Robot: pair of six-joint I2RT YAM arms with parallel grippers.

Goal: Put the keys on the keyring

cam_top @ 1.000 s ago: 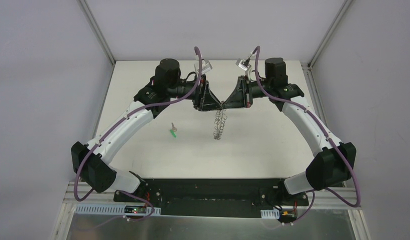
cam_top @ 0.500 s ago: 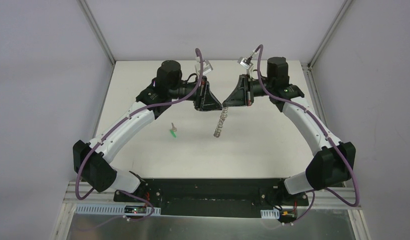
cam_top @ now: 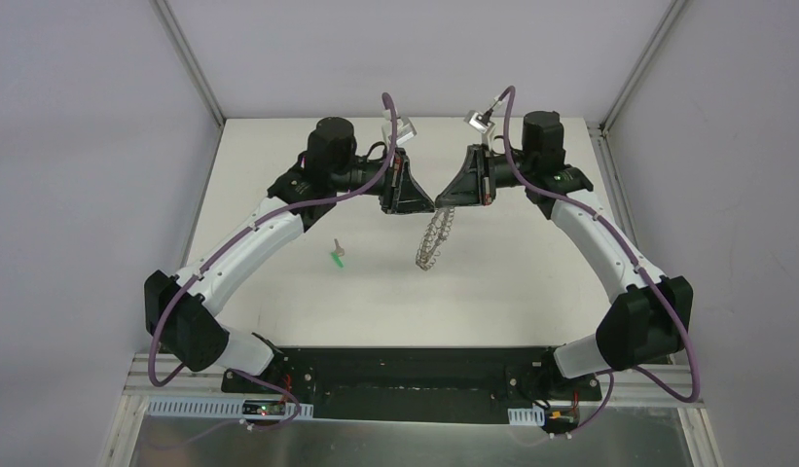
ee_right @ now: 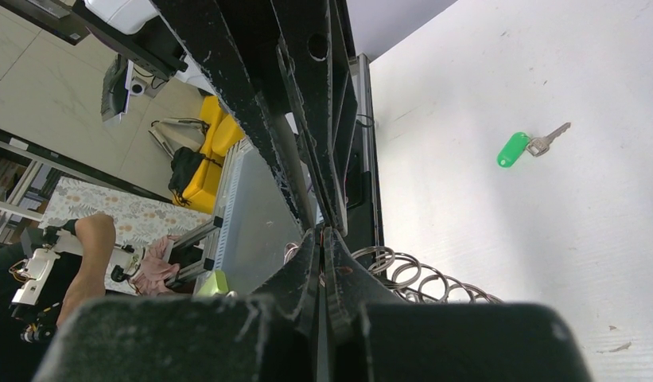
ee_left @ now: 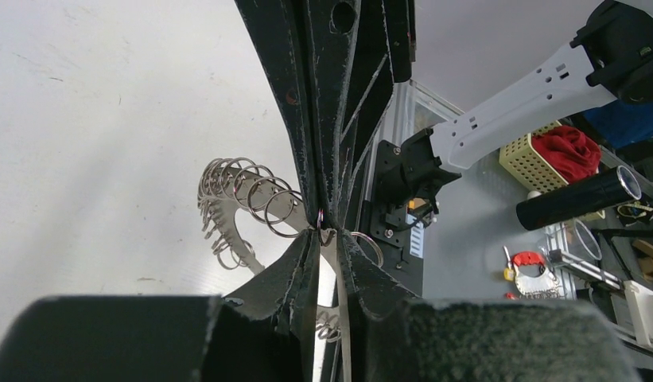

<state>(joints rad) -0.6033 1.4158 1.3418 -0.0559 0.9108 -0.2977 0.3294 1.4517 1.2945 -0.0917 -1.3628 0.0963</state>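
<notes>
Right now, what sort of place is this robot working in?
Probably a robotics lab or workshop: a white table boxed in by pale panels, a cluttered bench holding a yellow basket beyond it, and a person's arm nearby.

Finding: no text, label, brand, number or sign is legible in any view.

Top view: the small board on the near rail, left side, is too small to read.

Left wrist view: the black cylinder and the yellow basket, both at the right, carry no marking that can be made out.
</notes>
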